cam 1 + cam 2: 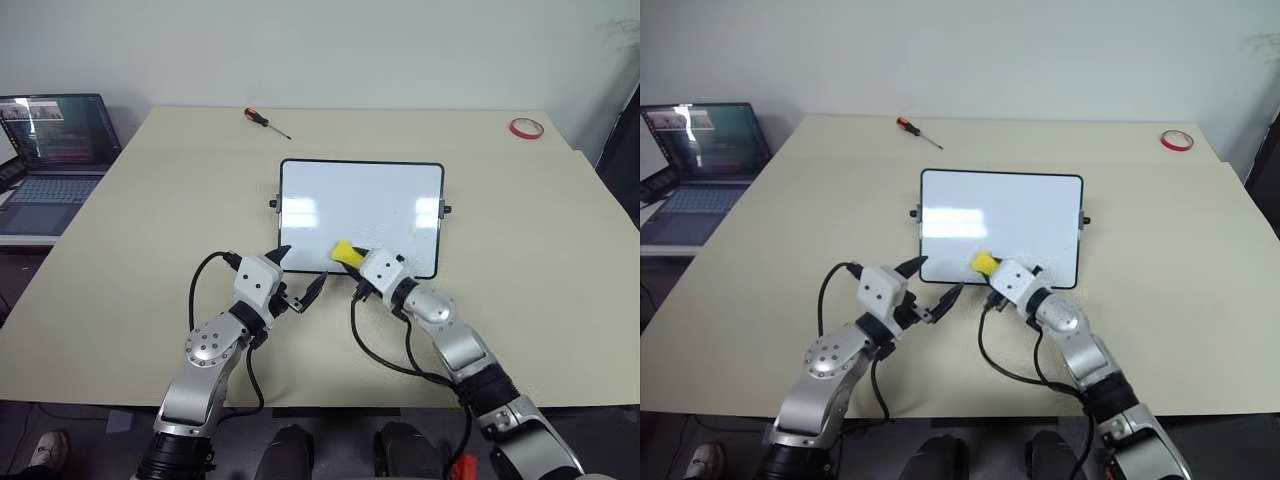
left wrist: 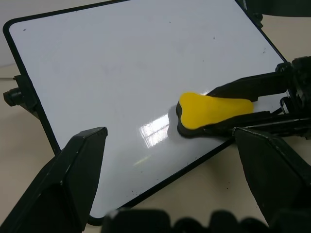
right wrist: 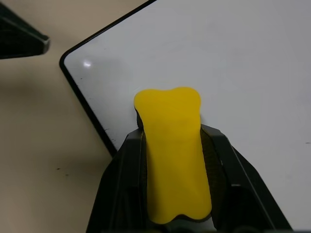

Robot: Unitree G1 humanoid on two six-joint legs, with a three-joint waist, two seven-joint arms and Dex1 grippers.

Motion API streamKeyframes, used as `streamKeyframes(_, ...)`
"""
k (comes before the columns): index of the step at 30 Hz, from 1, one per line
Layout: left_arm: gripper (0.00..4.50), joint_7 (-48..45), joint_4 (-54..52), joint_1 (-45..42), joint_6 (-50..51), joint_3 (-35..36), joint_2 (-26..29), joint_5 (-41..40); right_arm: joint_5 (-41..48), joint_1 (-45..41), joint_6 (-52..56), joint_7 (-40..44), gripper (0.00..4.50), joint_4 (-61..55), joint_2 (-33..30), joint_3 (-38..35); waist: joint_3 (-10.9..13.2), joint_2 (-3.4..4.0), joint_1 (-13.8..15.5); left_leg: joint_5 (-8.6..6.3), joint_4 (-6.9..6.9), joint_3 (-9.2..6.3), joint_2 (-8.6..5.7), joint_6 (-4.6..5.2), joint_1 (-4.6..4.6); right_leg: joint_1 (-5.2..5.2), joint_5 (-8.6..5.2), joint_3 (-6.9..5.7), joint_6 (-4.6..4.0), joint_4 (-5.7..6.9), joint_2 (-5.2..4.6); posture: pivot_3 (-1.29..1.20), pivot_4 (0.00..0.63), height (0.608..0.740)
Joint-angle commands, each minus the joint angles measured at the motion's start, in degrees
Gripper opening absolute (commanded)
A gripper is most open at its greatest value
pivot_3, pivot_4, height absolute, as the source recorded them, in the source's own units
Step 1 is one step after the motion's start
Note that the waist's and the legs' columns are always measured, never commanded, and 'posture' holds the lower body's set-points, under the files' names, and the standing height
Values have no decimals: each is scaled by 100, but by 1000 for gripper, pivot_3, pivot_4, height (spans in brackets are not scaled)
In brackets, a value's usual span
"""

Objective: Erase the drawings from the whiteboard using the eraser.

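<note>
Beige and broad, our table (image 1: 120,250) carries the whiteboard (image 1: 360,200) standing tilted at its middle, well apart from the screwdriver (image 1: 266,121) at the far edge, the tape ring (image 1: 526,128) at the far right corner and the laptop (image 1: 50,150) off to the left. We hold the eraser (image 3: 173,150) in the right gripper (image 1: 362,262), its two fingers (image 3: 121,184) closed on the yellow block's long sides with the dark pad facing down, which is the grip we would want for wiping; the eraser sits over the board's near edge, toward its middle, and seems to touch the surface, though we cannot be sure of contact. The left gripper (image 1: 298,280) waits just beside the board's near left corner with its fingers (image 2: 73,174) spread wide and nothing between them, placed, we judge, to steady the board if it slides. The board's face looks clean: we can find no red drawings on it in any view, so we judge the erasing finished or very nearly so.
</note>
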Motion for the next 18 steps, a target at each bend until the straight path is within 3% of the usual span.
streamKeyframes(1, 4500, -49, -136, -33, -106, 22, 40, 9, 35, -61, 137, 96, 1188, -138, -2, -14, 0, 0, 0, 0, 0, 0, 0, 0, 1, 1, 0, 0, 0, 0, 0, 0, 150, 740)
streamKeyframes(8, 4500, -72, -167, -1, -94, -4, 20, 29, -47, -285, 129, -201, 1188, 59, -9, -246, 0, 0, 6, 0, 1, 0, 0, 0, 1, 0, 0, 0, 0, 4, 0, 0, 150, 740)
streamKeyframes(13, 4500, -108, -178, 21, -81, -10, 26, 22, -348, -465, 365, -1155, 1188, 237, -179, -706, 0, -1, 26, 0, 2, 0, -2, 0, 1, 1, 0, 0, 0, 5, -1, 0, 150, 740)
streamKeyframes(18, 4500, -141, -99, -68, -93, -57, 17, 27, -363, -295, 378, -1100, 1188, 99, -254, -608, -3, -5, 42, 1, 5, -5, -5, 0, 5, 9, 0, -4, 0, 6, -2, 0, 150, 740)
